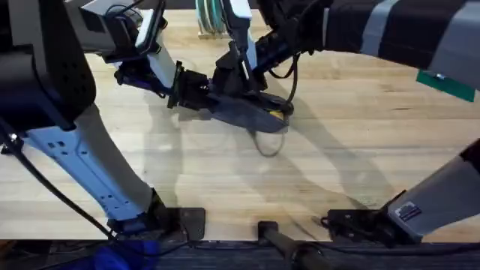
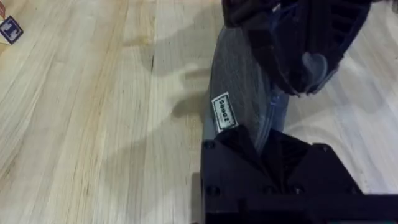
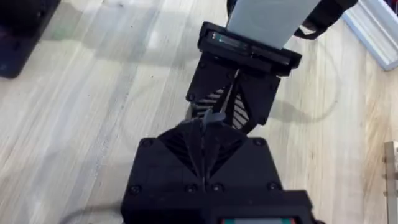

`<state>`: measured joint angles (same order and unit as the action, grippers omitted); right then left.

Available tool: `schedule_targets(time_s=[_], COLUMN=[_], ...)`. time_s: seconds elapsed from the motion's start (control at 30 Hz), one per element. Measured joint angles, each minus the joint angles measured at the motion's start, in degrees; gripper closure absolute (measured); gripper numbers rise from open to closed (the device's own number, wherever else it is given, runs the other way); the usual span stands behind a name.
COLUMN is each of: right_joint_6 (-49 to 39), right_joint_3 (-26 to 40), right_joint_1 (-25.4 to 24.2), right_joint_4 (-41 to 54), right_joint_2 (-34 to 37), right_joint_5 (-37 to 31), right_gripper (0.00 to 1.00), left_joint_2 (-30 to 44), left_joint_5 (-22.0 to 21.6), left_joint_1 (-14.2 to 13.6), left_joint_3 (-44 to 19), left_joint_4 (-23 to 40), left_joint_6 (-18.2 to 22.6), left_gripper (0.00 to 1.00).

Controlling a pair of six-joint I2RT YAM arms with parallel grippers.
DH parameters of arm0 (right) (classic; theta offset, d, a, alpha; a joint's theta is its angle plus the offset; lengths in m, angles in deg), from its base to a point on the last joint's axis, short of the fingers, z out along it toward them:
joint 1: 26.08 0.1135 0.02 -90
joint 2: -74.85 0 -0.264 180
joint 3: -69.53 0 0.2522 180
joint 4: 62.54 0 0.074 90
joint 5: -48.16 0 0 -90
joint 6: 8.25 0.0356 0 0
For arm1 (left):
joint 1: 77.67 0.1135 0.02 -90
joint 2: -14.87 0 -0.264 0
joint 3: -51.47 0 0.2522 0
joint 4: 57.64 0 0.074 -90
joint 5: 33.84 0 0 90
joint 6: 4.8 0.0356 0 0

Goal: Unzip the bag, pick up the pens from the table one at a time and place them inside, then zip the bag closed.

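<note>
left gripper — clamped on the near end of the bag, label just ahead of its fingers | right gripper — closed, pinching at the bag's top, facing the left one nose to nose | bag on the table between both, something orange at its far end

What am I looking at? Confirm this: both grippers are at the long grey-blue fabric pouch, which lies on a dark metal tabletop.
Not quite: the tabletop is light wood with pale plank grain, not dark metal, as the overhead view shows. Both the left gripper and the right gripper are indeed at the long grey-blue fabric pouch.
</note>
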<state>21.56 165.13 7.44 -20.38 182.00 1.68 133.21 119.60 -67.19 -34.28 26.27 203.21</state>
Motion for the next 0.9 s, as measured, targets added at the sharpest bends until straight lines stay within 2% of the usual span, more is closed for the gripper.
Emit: schedule_targets(time_s=[0.9], right_joint_6=[1.7], right_joint_3=[0.0], right_joint_1=[-1.9], right_joint_4=[3.1], right_joint_2=[0.0], right_joint_5=[0.3], right_gripper=[0.969], left_joint_2=[0.0], left_joint_5=[0.0], left_joint_1=[0.0], left_joint_3=[0.0], left_joint_4=[-0.1], left_joint_6=[0.0], left_gripper=[0.960])
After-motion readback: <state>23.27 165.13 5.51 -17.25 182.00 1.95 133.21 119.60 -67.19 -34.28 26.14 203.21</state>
